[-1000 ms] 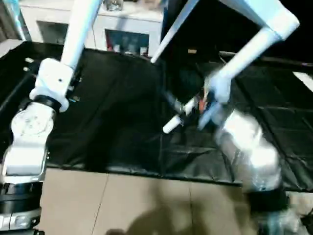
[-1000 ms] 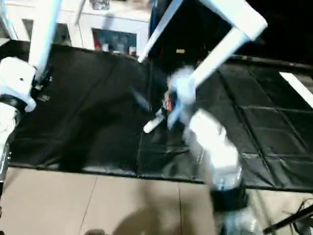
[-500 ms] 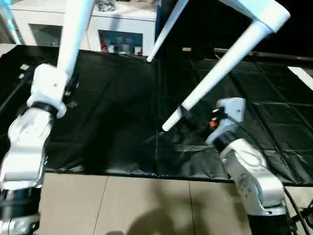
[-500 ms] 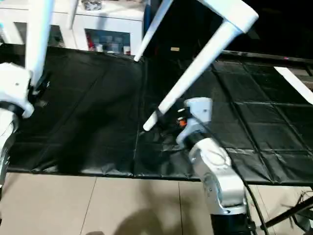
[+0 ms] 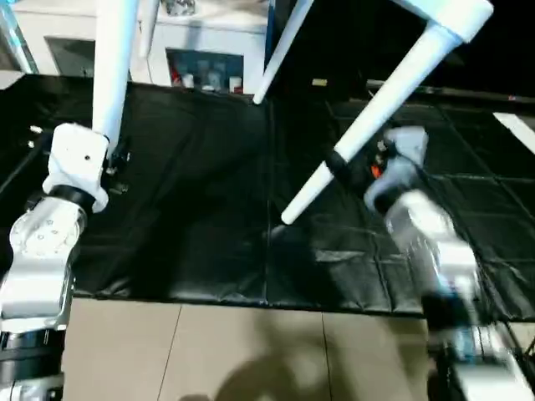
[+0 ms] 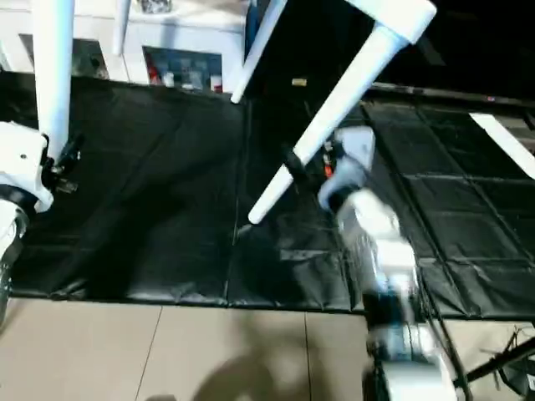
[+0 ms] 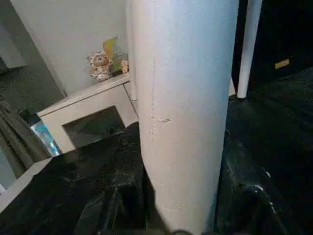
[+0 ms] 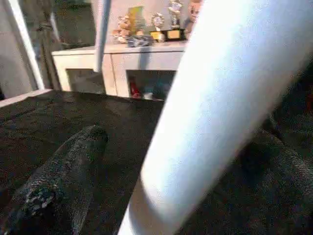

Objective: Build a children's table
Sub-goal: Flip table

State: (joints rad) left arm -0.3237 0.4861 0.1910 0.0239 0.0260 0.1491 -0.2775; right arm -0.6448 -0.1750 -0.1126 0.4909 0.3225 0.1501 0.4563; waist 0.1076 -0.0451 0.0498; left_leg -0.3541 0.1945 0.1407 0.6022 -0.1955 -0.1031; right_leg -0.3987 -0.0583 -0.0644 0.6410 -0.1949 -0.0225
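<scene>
Moved since earlier: right claw [image 5: 341, 164] has been shifted at the slanting leg [image 5: 378, 102] and is now set around it above the tip; half a second ago it was beside the tip. Left arm and its leg have hardly shifted.
Right claw: fingers are spread wide, one black finger [image 8: 58, 181] on each side of the slanting leg; whether the pads press on the leg cannot be told.
Left claw: partly closed around the upright leg [image 5: 113, 63], which is held just above the white wrist [image 5: 77, 163]; in the left wrist view the leg [image 7: 183, 107] rises straight out from between the fingers.
Table: white plastic; it is held up on one side, legs pointing down toward the black mat [image 5: 201, 192]. One corner of the top [image 5: 456, 12] is seen at the upper edge, with the slanting leg fitted into it. A third leg [image 5: 280, 54] slants down behind, its tip at the far part of the mat.
Slanting leg tip: rests on the mat, near the middle seam.
Surroundings: white cabinet [image 5: 201, 42] with glass doors stands behind the mat; small figures [image 8: 128, 29] are set on its top. Tan floor [image 5: 234, 351] lies in front of the mat.
</scene>
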